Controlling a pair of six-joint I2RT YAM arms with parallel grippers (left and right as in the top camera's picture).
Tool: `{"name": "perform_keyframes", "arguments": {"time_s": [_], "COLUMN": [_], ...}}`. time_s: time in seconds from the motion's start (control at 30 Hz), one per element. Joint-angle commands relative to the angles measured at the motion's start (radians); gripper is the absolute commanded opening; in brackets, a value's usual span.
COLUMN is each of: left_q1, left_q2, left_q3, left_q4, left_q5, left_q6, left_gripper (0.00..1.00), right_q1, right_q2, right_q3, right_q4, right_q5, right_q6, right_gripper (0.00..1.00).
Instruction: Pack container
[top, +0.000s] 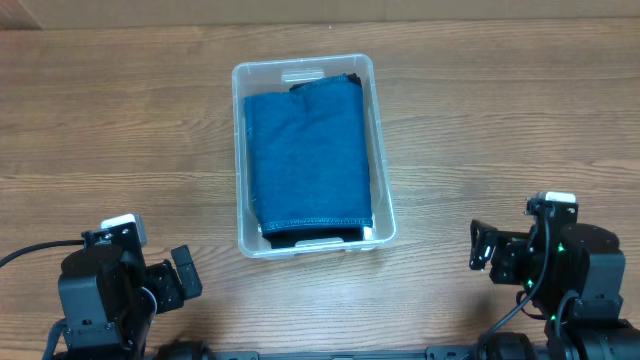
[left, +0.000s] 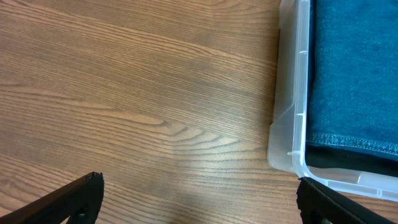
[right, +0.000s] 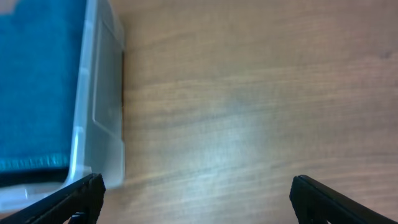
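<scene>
Blue cloth (top: 308, 155) fills the container (top: 238, 150); left gripper (left: 199, 199) at 7 o'clock, right gripper (right: 198, 193) at 4, both spread wide, empty.

Container mid-table, one arm off each near corner.

The container (top: 303, 62) sits on the table (top: 500, 120), about midway between left and right. In it lies a folded cloth (top: 308, 160) that covers most of the floor, and under that lies a second cloth (top: 310, 237), whose edge shows at the near end (a bit also shows at the far right corner). The left gripper (top: 185, 280) is before and to the left of the container, apart from it. The right gripper (top: 482, 245) is to the container's right, about level with its near end, also apart. In the left wrist view the container's near left corner lies ahead to the right. In the right wrist view its near right corner lies ahead to the left.
</scene>
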Motion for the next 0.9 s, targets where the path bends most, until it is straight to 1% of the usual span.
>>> {"name": "perform_keyframes", "arguments": {"time_s": [0.0, 0.2, 0.33, 0.4, 0.57, 0.67, 0.73, 0.87], "left_q1": [0.003, 0.003, 0.003, 0.003, 0.003, 0.003, 0.003, 0.003], "left_q2": [-0.009, -0.009, -0.009, -0.009, -0.009, -0.009, -0.009, -0.009], "left_q3": [-0.005, -0.005, -0.005, -0.005, -0.005, -0.005, -0.005, -0.005], "left_q4": [0.0, 0.0, 0.0, 0.0, 0.0, 0.0, 0.0, 0.0], "left_q5": [-0.012, -0.012, -0.012, -0.012, -0.012, -0.012, -0.012, -0.012], "left_q6": [0.019, 0.019, 0.019, 0.019, 0.019, 0.019, 0.019, 0.019], "left_gripper": [1.0, 1.0, 1.0, 1.0, 1.0, 1.0, 1.0, 1.0], "right_q1": [0.0, 0.0, 0.002, 0.002, 0.002, 0.002, 0.002, 0.007], "right_q2": [-0.002, -0.004, -0.058, -0.143, -0.419, -0.54, -0.587, -0.581], "right_q3": [-0.002, -0.004, -0.034, -0.092, -0.315, -0.438, -0.512, -0.661], "right_q4": [-0.015, 0.004, 0.054, 0.125, 0.335, 0.469, 0.567, 0.832], "right_q5": [0.009, 0.039, 0.017, 0.003, -0.033, -0.043, -0.043, -0.043], "right_q6": [0.004, 0.004, 0.003, 0.003, 0.003, 0.003, 0.002, -0.058], "right_gripper": [1.0, 1.0, 1.0, 1.0, 1.0, 1.0, 1.0, 1.0]}}
